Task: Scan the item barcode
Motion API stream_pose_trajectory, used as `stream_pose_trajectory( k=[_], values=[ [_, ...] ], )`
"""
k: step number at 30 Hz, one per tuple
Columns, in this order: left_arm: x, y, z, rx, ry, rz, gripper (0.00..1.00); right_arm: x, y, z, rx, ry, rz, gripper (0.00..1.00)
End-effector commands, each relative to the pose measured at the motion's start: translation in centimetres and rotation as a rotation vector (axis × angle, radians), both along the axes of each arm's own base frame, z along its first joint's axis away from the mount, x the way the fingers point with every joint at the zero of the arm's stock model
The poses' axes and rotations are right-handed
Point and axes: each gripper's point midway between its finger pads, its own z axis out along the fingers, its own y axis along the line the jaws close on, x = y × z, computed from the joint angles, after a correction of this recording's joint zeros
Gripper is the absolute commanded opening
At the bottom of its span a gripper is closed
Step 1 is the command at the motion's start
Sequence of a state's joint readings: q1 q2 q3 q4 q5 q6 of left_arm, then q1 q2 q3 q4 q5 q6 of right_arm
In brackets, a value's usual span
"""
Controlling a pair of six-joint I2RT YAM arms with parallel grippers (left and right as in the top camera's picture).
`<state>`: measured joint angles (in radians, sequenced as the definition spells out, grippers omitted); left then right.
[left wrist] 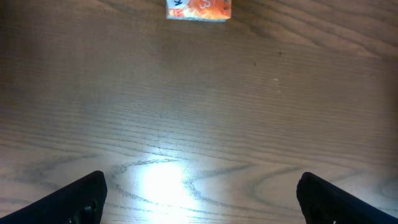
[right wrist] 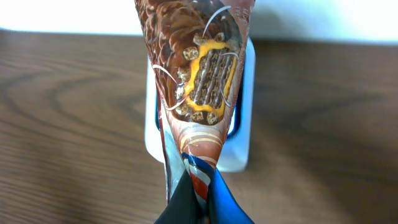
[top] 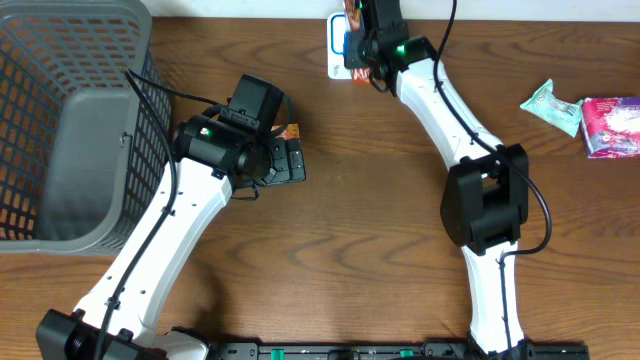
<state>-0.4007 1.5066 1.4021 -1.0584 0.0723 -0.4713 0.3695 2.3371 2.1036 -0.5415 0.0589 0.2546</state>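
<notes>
The item, a brown snack wrapper with a chocolate bar printed on it, hangs pinched around its middle in my right gripper, which is shut on it. It is held just over the white and blue scanner lying on the table. Overhead, the wrapper and right gripper are at the far edge above the scanner. My left gripper is open and empty over bare wood, seen overhead left of centre.
A small orange packet lies just ahead of the left gripper, also in the overhead view. A grey wire basket fills the left side. A teal packet and a pink packet lie at far right.
</notes>
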Motion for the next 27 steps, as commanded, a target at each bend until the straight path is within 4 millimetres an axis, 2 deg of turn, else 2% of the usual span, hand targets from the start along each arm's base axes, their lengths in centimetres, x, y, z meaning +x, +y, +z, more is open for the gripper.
stream_pose_trajectory(
  k=[1, 10, 14, 15, 16, 19, 20, 23, 27],
  values=[
    [0.1, 0.2, 0.0, 0.008, 0.0, -0.001, 0.98, -0.2, -0.6, -1.6, -0.002, 0.029, -0.053, 0.01],
    [0.1, 0.2, 0.0, 0.009, 0.0, -0.001, 0.98, -0.8, 0.0, -2.1, 0.017, 0.06, -0.024, 0.01],
    [0.1, 0.2, 0.0, 0.008, 0.0, -0.001, 0.98, -0.7, -3.6, -0.5, 0.008, 0.064, -0.154, 0.01],
    [0.1, 0.2, 0.0, 0.009, 0.0, -0.001, 0.98, -0.6, -4.9, 0.3, 0.008, 0.057, -0.194, 0.01],
    [0.1, 0.2, 0.0, 0.009, 0.0, -0.001, 0.98, -0.5, -7.2, 1.6, -0.001, 0.044, -0.244, 0.01],
    [0.1, 0.2, 0.0, 0.009, 0.0, -0.001, 0.98, -0.8, -13.4, 3.5, -0.076, 0.032, -0.385, 0.01],
    [0.1, 0.2, 0.0, 0.009, 0.0, -0.001, 0.98, -1.4, -18.1, 4.0, -0.154, 0.047, -0.466, 0.01],
    [0.1, 0.2, 0.0, 0.009, 0.0, -0.001, 0.98, -2.6, -23.7, 3.2, -0.286, 0.116, -0.466, 0.01],
    [0.1, 0.2, 0.0, 0.009, 0.0, -0.001, 0.98, -5.1, -30.5, 1.7, -0.423, 0.25, -0.42, 0.01]
  ],
)
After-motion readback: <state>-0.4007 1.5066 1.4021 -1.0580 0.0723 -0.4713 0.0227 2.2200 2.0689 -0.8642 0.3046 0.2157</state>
